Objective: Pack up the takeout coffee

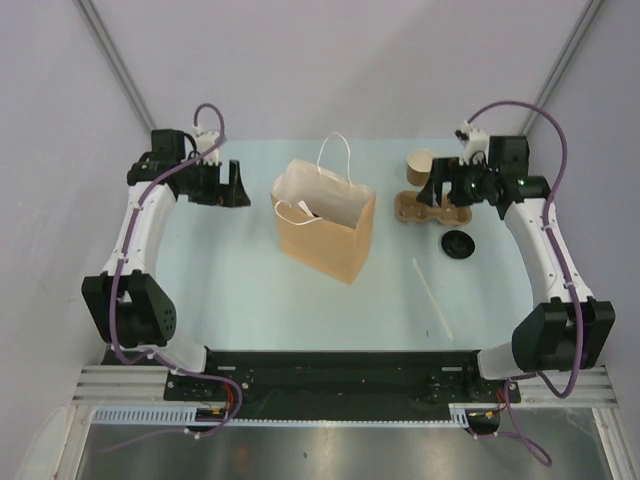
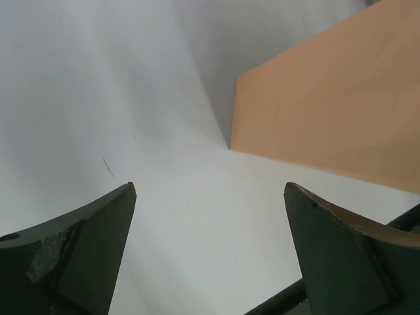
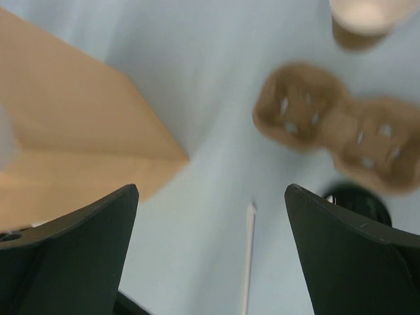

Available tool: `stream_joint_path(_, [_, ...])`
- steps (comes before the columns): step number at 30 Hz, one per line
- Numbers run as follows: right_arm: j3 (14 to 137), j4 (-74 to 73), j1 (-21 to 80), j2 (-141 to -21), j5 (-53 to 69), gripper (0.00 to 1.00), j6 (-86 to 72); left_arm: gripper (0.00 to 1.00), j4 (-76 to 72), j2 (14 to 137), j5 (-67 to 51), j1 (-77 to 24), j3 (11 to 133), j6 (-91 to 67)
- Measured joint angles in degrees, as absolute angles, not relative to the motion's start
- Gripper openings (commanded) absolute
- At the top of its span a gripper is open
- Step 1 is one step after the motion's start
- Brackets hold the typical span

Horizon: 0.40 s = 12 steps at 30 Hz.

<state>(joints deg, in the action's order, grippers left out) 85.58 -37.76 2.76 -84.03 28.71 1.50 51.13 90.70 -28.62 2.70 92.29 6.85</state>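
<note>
Robot lab test cell, plain white enclosure walls [image 1: 330, 60] across the top, pale table [image 1: 240, 300], aluminium extrusion base [image 1: 120, 383] lower left.

A lidless cup [image 1: 420, 165] stands beyond the carrier [image 1: 408, 208], lid [image 1: 458, 244] nearby.

One kraft-brown paper cup [image 1: 421, 165] stands upright and uncovered, its mouth open, at the far right of the desk [image 1: 250, 290], while a round black lid [image 1: 458, 244] lies flat nearer the front, apart from it.
</note>
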Motion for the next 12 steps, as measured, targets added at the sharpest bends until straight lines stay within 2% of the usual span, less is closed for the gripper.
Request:
stream_joint_path(7, [67.9,-42.6,-3.2,-74.5,26.8,1.0,6.0,0.99,49.4,84.9,-26.4,2.7,71.9,10.2])
stream_joint_path(12, [64.1,-43.0,-4.9,-71.1,26.2,1.0,6.7,1.0,48.1,81.3,-24.6,2.7,67.6,10.5])
